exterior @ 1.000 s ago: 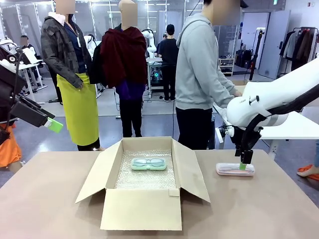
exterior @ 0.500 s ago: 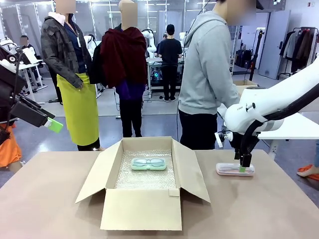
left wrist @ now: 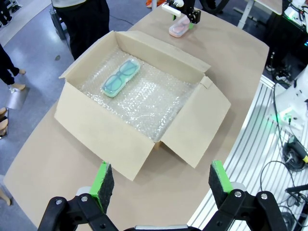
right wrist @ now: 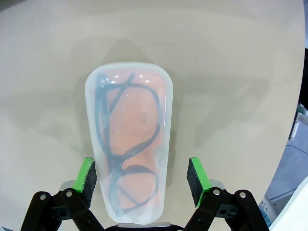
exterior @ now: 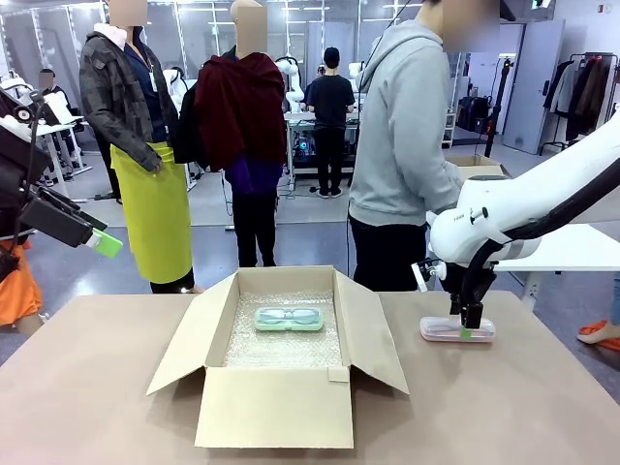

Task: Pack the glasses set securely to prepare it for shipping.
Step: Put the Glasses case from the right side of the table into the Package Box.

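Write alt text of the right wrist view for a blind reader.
A clear pinkish glasses case lies on the tan table, dark glasses inside. The right gripper is open, its fingers on either side of it.

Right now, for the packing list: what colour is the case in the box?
Mint green case; best in the left wrist view.

Between the open jaws of the right gripper [right wrist: 142, 169]: pink case [right wrist: 130, 139], just beside one pad, a strip of bare table [right wrist: 231, 96] before the other. Ahead of the left gripper [left wrist: 160, 179], jaws wide: open air, then box [left wrist: 106, 139] with flaps folded outward; inside, green case [left wrist: 120, 78] along one wall, free bubble wrap [left wrist: 156, 103] beside.
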`<state>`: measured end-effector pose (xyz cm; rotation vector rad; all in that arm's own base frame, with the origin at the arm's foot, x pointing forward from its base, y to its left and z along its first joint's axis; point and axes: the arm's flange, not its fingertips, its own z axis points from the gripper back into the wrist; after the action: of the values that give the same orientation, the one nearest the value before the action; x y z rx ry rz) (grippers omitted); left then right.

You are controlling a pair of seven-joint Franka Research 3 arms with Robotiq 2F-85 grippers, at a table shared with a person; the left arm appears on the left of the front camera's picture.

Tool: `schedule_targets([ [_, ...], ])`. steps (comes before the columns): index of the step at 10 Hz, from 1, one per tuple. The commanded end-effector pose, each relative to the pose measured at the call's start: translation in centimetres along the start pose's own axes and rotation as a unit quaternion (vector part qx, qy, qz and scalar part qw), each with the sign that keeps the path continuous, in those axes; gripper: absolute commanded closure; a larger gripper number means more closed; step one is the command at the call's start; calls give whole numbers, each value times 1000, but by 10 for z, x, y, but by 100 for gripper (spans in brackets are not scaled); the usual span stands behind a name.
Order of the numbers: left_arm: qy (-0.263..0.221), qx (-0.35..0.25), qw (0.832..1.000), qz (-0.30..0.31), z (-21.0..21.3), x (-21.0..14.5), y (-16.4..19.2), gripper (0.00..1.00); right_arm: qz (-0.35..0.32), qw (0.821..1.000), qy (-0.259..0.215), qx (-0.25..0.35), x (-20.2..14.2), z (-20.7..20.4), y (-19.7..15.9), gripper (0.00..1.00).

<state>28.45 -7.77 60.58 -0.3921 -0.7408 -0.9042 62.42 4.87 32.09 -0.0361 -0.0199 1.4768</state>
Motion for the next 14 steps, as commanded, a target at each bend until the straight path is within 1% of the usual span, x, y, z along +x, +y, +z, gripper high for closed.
schedule_targets([
  [1,-3,-2,1000,-2,1,0,0,0,-2,1000,0,6,3,0,-4,5],
  [2,-3,-2,1000,-2,1,0,0,0,1,1000,-2,8,4,0,-3,5],
  [3,-3,-2,1000,-2,1,0,0,0,2,1000,-1,12,5,-4,-2,9],
  [4,-3,-2,1000,-2,1,0,0,0,3,1000,-5,15,4,-6,-3,16],
  [9,-3,-2,1000,-2,1,0,0,0,4,1000,-9,10,4,0,2,66],
  [10,-3,-2,1000,-2,1,0,0,0,-2,1000,-1,7,4,4,4,75],
  [12,-3,-2,1000,-2,1,0,0,0,-2,1000,-8,-1,8,34,12,76],
  [14,-3,-2,1000,-2,1,0,0,0,2,1000,-18,-15,17,80,30,76],
])
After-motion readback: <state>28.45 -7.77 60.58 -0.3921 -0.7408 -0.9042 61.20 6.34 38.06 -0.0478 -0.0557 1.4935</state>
